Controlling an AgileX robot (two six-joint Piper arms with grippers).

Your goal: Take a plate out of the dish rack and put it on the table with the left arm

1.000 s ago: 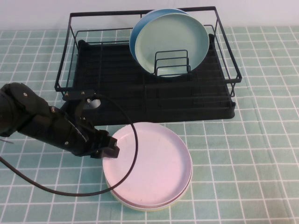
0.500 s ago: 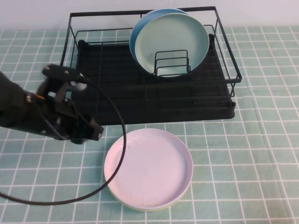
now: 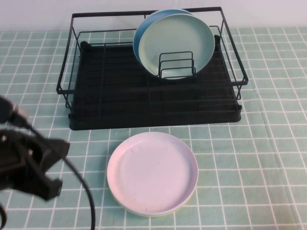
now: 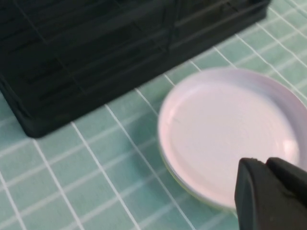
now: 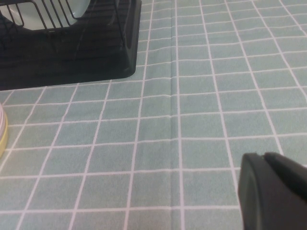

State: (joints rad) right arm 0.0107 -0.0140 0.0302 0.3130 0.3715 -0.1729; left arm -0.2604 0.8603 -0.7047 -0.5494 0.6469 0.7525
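The pale pink plate point(image 3: 152, 172) lies flat on the mint-green grid table point(image 3: 254, 153), just in front of the black dish rack point(image 3: 120, 96). My left gripper point(image 3: 50, 165) is at the near left of the table, well left of the plate and clear of it. In the left wrist view the gripper point(image 4: 265, 165) is shut and empty, with the plate point(image 4: 225, 129) and the rack's corner point(image 4: 96, 57) beyond it. My right gripper point(image 5: 263, 158) is shut and empty above bare cloth, out of the high view.
A mint-green plate point(image 3: 175, 44) and a bluish plate point(image 3: 142, 31) behind it stand upright in the rack's wire dividers. The rack's corner point(image 5: 72, 52) and the pink plate's rim point(image 5: 2, 132) show in the right wrist view.
My left gripper has let go of the pink plate's left rim and pulled back to the near left. The plate stays flat on the table.
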